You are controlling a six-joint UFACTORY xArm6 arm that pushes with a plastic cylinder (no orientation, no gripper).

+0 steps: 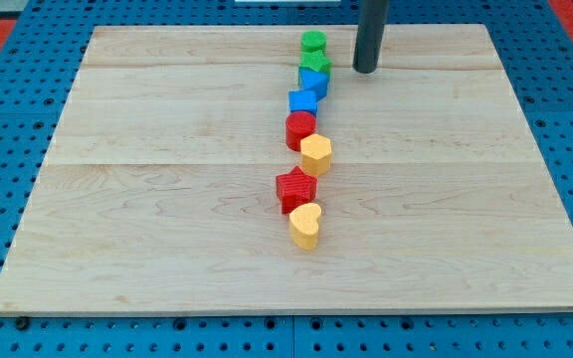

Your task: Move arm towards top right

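**Rod tip near the top of a column of blocks**

A pale wooden board (167, 199) is seen lying on a blue perforated surface (8, 328). Eight small blocks are arranged on the board in a loose column running from the view's top toward the middle, slightly right of centre.

At the top of the column a green round block (313, 42) is placed, and just below it, touching or nearly so, a second green block (315, 66) whose shape cannot be made out with certainty. Beneath these, two blue blocks are found: one (312, 84) partly hidden behind the other, and a blue cube-like block (303, 101) just below it. A red block (300, 129) follows, with a yellow block (316, 154) set just beside it to the lower right. Lower down, a red star (295, 189) is seen, and a yellow heart (305, 226) is placed just beneath it, at the column's end.

No claw is carried by the arm; only a straight dark rod is fitted, so nothing is gripped. My tip (366, 71) is rested on the board near the view's top, just to the right of the two green blocks and apart from them. The board's top right part lies beyond the tip.
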